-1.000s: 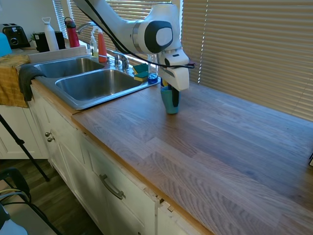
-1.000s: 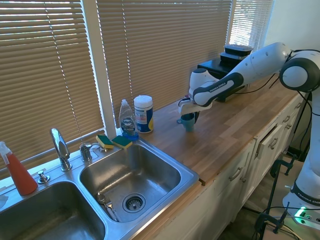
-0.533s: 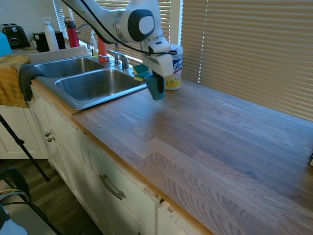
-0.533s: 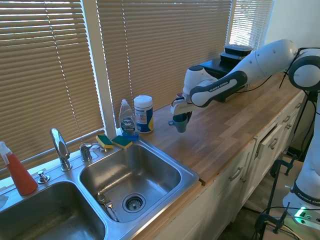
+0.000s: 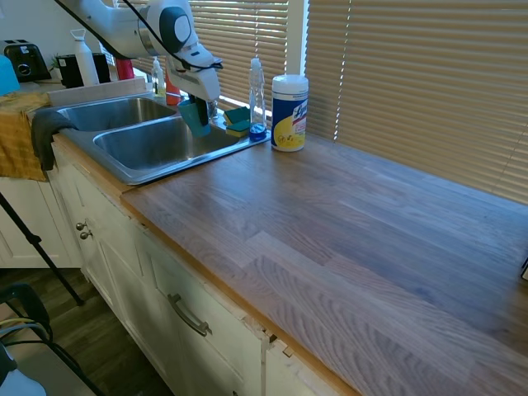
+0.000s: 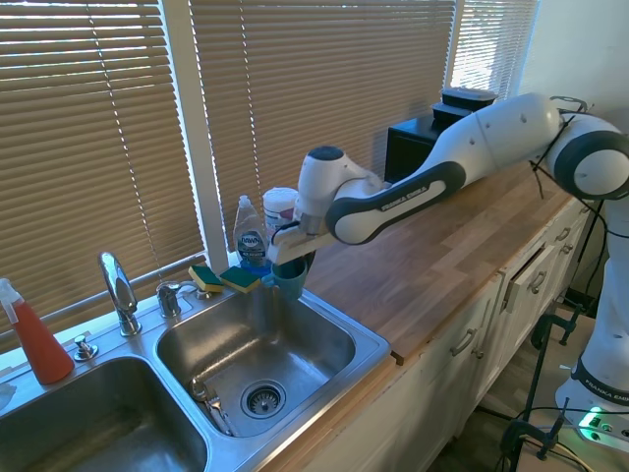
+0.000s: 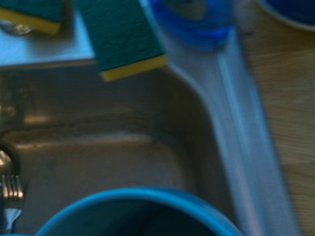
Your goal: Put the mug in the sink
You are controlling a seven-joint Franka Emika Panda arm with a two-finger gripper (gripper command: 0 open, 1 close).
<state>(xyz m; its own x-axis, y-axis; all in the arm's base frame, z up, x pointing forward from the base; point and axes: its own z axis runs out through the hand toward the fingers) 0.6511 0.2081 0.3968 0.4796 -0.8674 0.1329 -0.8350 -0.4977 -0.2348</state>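
Observation:
The teal-blue mug [image 5: 195,115] hangs in the air over the back right part of the sink's near basin [image 5: 153,142], with my gripper [image 5: 198,101] shut on its rim. From the other side the mug [image 6: 289,279] shows below my gripper [image 6: 291,262], above the right basin [image 6: 257,344] near the sponges. In the wrist view the mug's blue rim [image 7: 138,209] fills the lower edge, with the basin's corner [image 7: 147,142] behind it. The curved chrome faucet [image 6: 120,291] stands behind the divider.
Two green-and-yellow sponges [image 6: 224,278] and a blue dish soap bottle [image 6: 251,238] sit on the sink's back ledge. The white-and-yellow wipes canister [image 5: 289,113] stands on the wood countertop [image 5: 346,239]. Cutlery [image 6: 209,402] lies by the drain. A red spray bottle [image 6: 33,335] is far left.
My gripper has carried the mug off the countertop, past the wipes canister, to above the sink's basin. The canister, earlier hidden behind the arm, now shows.

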